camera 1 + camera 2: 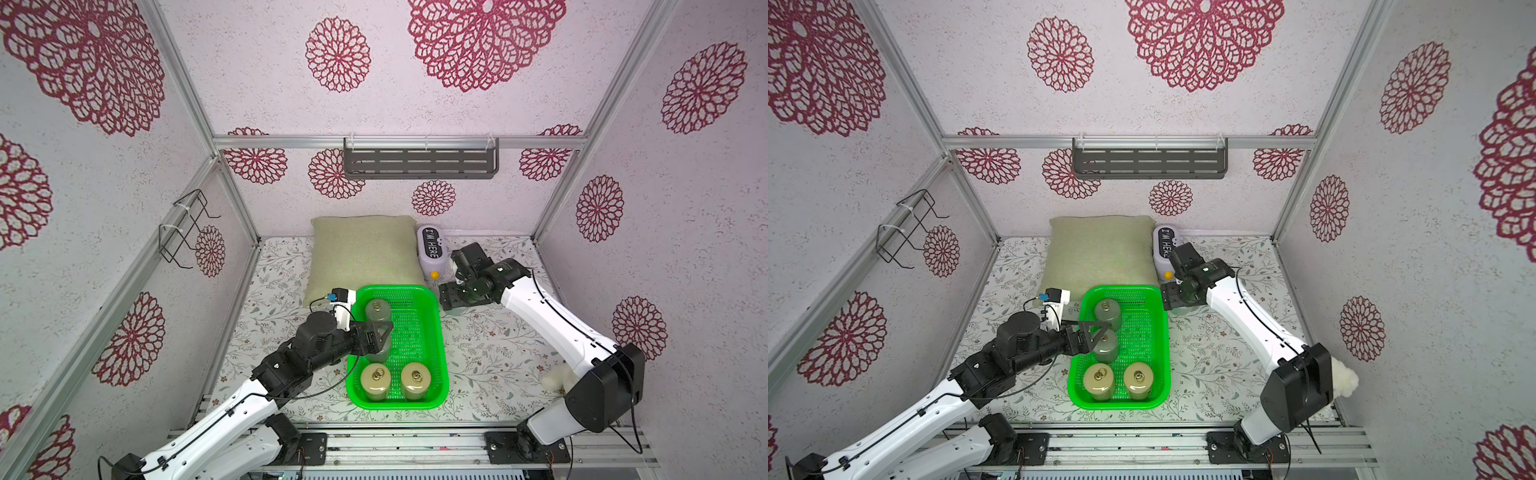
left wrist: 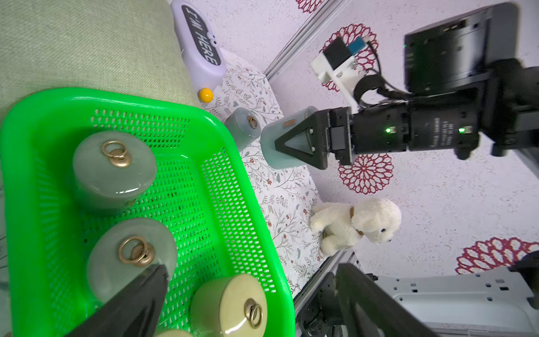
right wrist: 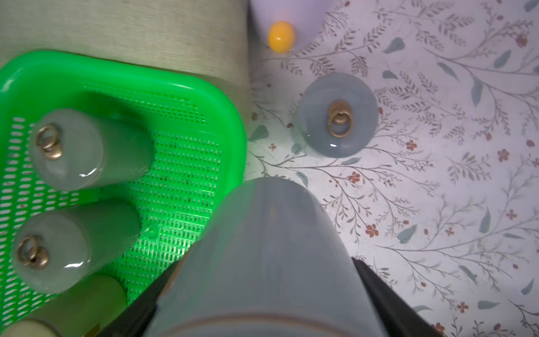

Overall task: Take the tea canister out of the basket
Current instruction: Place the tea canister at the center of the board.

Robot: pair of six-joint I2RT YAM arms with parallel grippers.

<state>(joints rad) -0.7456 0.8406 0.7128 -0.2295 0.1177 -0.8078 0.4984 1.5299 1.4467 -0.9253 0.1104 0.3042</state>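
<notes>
1. Clock bearings are read in both top views, with the green basket (image 1: 395, 405) at the dial's centre and 12 o'clock at the back wall.
2. The right gripper (image 2: 284, 143) is clenched on a blue-grey tea canister (image 3: 262, 248), pinching its side wall. This canister is outside the basket, off the corner at about 1 o'clock, over the floral cloth (image 1: 498, 353). I cannot tell whether its base touches the cloth.
3. A second blue-grey canister (image 3: 338, 116) stands upright on the cloth just beside it, on its 12 o'clock side. The spot is probably chosen so that removed canisters gather together.
4. The left gripper (image 1: 376, 334) reaches in from 9 o'clock over the low wall, jaws spread wide and grasping nothing, at the middle grey-green canister (image 1: 1106, 347). The spread suits that broad body. The fingers hover well above the lid, without contact.
5. The far grey-green canister (image 1: 377, 309) sits at 11 o'clock. Two cream canisters (image 1: 376, 380) (image 1: 415, 378) stand at 7 and 5 o'clock.
</notes>
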